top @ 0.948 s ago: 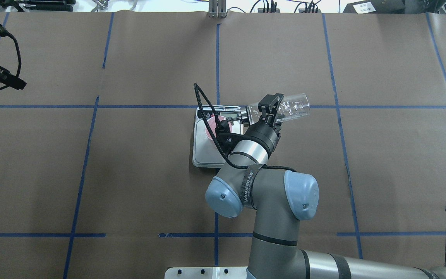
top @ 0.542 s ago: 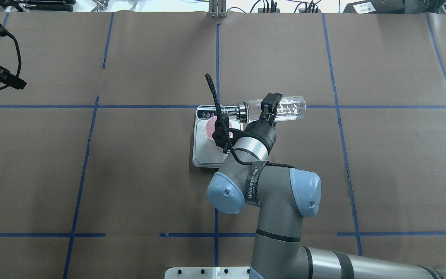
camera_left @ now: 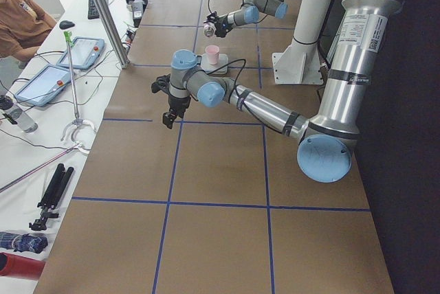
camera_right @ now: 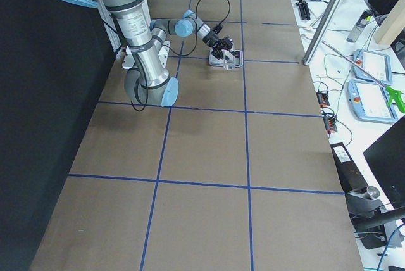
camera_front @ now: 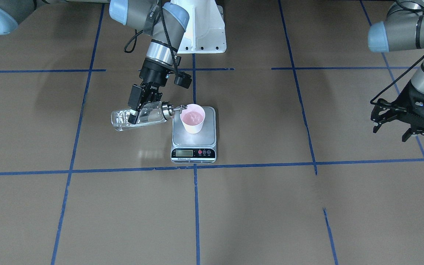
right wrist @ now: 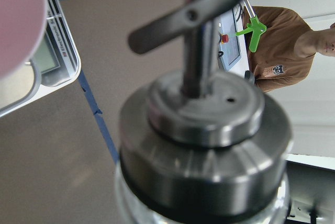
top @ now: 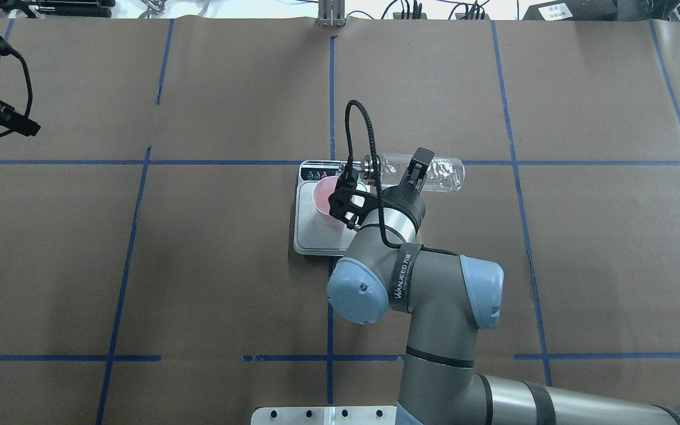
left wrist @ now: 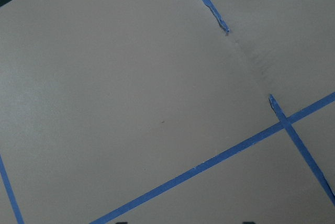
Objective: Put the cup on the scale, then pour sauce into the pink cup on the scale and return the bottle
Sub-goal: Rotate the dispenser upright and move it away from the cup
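The pink cup (camera_front: 193, 121) stands on the silver scale (camera_front: 193, 138), with liquid glinting inside it. My right gripper (camera_front: 137, 108) is shut on the clear glass bottle (camera_front: 131, 119), holding it almost level just beside the scale. The silver cap and spout (camera_front: 179, 108) point at the cup's rim. In the overhead view the bottle (top: 440, 174) lies right of the cup (top: 322, 192) and the scale (top: 310, 236). The right wrist view shows the cap (right wrist: 204, 145) close up and the blurred cup (right wrist: 15, 20). My left gripper (camera_front: 407, 123) hangs open and empty, far from the scale.
Brown paper with blue tape lines (top: 331, 88) covers the table. A person in a brown shirt (camera_left: 17, 23) sits at a side bench with tablets and cables (camera_left: 51, 77), beyond the table's far edge.
My right wrist has rolled back, bringing the bottle from a spout-down tilt to nearly level. The spout has moved from over the cup towards its rim. The left arm has not moved.
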Robot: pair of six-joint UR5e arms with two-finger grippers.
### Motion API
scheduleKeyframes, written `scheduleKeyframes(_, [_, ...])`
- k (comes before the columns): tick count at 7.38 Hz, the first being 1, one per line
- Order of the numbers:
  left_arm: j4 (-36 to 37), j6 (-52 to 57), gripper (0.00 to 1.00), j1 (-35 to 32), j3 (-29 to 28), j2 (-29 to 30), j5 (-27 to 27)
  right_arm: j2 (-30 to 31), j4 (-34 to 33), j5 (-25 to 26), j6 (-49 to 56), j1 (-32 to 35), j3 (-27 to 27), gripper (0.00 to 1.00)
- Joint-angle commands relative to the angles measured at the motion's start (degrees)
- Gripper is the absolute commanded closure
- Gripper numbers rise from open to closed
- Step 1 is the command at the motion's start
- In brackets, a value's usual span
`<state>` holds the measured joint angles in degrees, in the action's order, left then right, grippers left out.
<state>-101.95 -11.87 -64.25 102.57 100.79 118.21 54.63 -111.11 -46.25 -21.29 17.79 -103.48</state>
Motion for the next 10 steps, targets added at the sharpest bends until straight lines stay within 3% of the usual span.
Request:
scheduleKeyframes(1, [0.0,0.0,0.21,0.0,0.0,0.0,0.0,1.4,2.0,-6.4,-0.6,2.5,-4.4,1.0])
scheduleKeyframes(2, [0.0,0.0,0.21,0.0,0.1,0.0,0.0,2.1,2.3,-8.7,-9.4,3.2,-5.4,1.0])
scheduleKeyframes(5, [0.0,0.0,0.22,0.0,0.0,0.0,0.0,8.4,17.3,-11.7,-25.8,4.5,-7.2,1.0])
scheduleKeyframes(6, [0.0,0.0,0.22,0.0,-0.1,-0.1,0.0,12.0,25.6,-12.2,-30.9,4.9,-7.7,1.0])
scheduleKeyframes(8, [0.0,0.0,0.22,0.0,0.0,-0.1,0.0,14.0,29.7,-12.2,-43.2,5.1,-8.0,1.0])
scheduleKeyframes(10, [0.0,-0.1,0.22,0.0,0.2,0.0,0.0,20.9,38.5,-11.9,-48.6,5.8,-10.2,1.0])
